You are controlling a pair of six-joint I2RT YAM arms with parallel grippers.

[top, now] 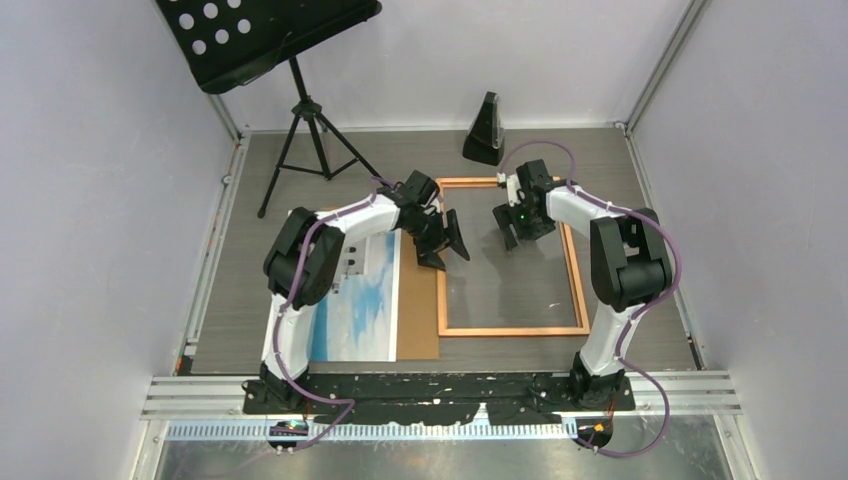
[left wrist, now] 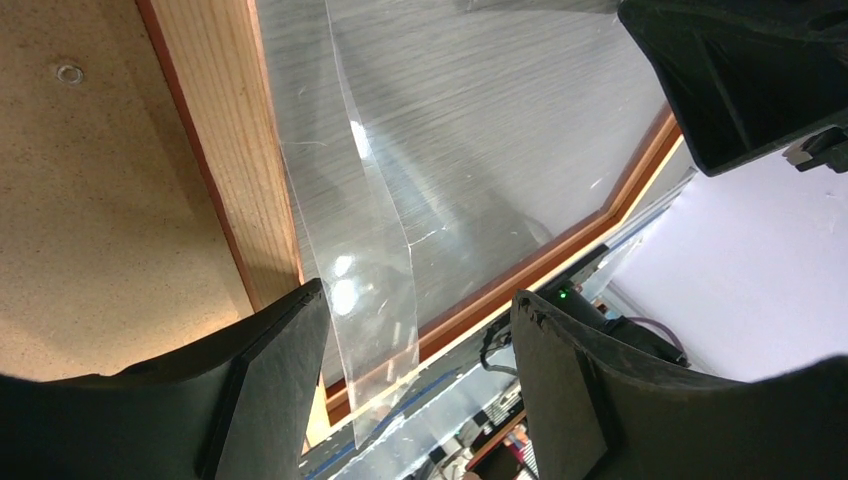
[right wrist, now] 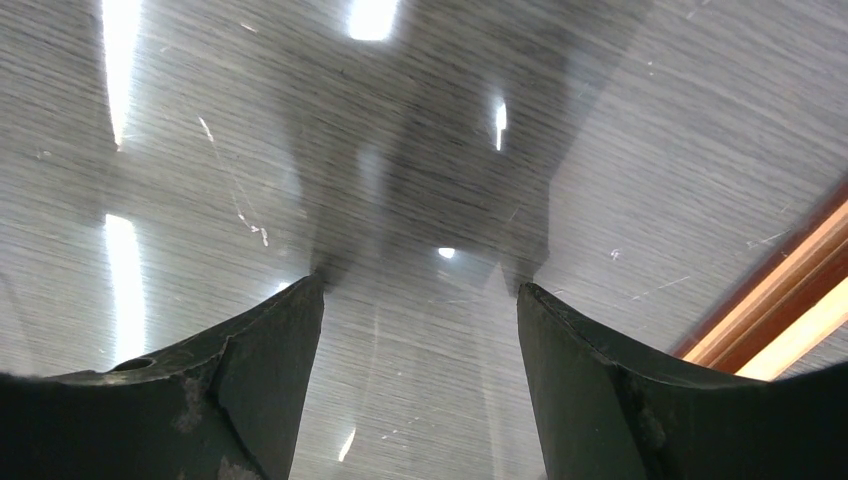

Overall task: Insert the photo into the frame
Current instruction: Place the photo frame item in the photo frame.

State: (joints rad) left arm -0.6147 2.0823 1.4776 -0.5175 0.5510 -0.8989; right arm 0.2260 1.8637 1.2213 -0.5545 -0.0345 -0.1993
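Observation:
The copper-orange frame (top: 578, 280) lies flat on the grey table, right of centre. The photo (top: 360, 300), with blue sky and a white border, lies left of it on a brown board and is partly hidden by the left arm. My left gripper (top: 445, 245) hangs open over the frame's left rail (left wrist: 225, 150). A clear shiny strip (left wrist: 370, 230) shows in the gap (left wrist: 415, 330) beside one finger, not pinched. My right gripper (top: 520, 225) hovers open over the frame's inner area near its far rail. Only glossy grey surface shows between its jaws (right wrist: 420, 300), with the frame's edge (right wrist: 800, 320) at right.
A brown backing board (top: 418, 320) sticks out from under the photo against the frame's left side. A black metronome (top: 485, 130) stands behind the frame. A music stand (top: 270, 40) on a tripod occupies the back left. Walls close in both sides.

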